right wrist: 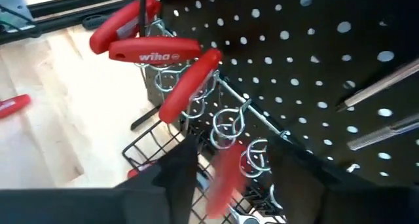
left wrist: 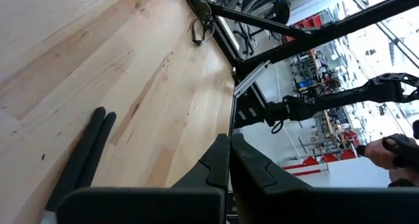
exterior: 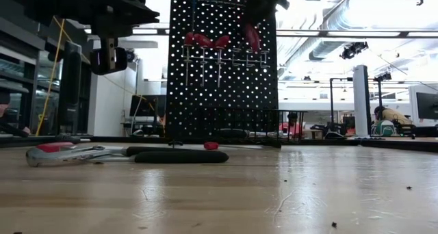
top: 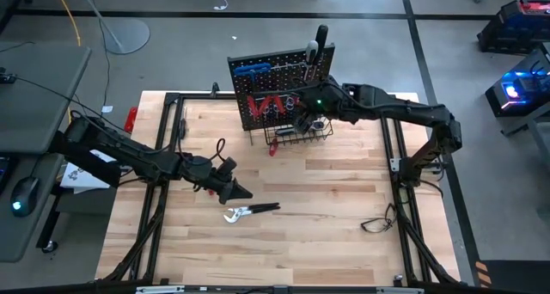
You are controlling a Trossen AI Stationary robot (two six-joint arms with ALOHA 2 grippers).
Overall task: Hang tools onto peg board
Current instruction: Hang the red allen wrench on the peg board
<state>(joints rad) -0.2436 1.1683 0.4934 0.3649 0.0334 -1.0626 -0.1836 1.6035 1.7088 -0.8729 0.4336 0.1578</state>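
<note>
The wooden table fills the foreground at table height, and on it lie the pliers, silver-jawed with long black handles. From above, these pliers rest just below and beside the left gripper, which hangs over the middle of the table with its fingers pressed together and nothing between them.

Well beyond that gripper stands the peg board, a black upright panel full of holes, set at the far side of the table. The right gripper is up against its front face, above the black wire basket fixed at the board's foot. In the wrist view its two dark fingers stand apart, with a blurred red handle between them at one of the metal rings; whether the fingers touch it cannot be told.

Just ahead of that gripper, three red-handled hex keys hang in the rings, handles crossed. Blue hex keys hang on the board's far side from this gripper. A small red tool lies on the table beside the basket
</note>
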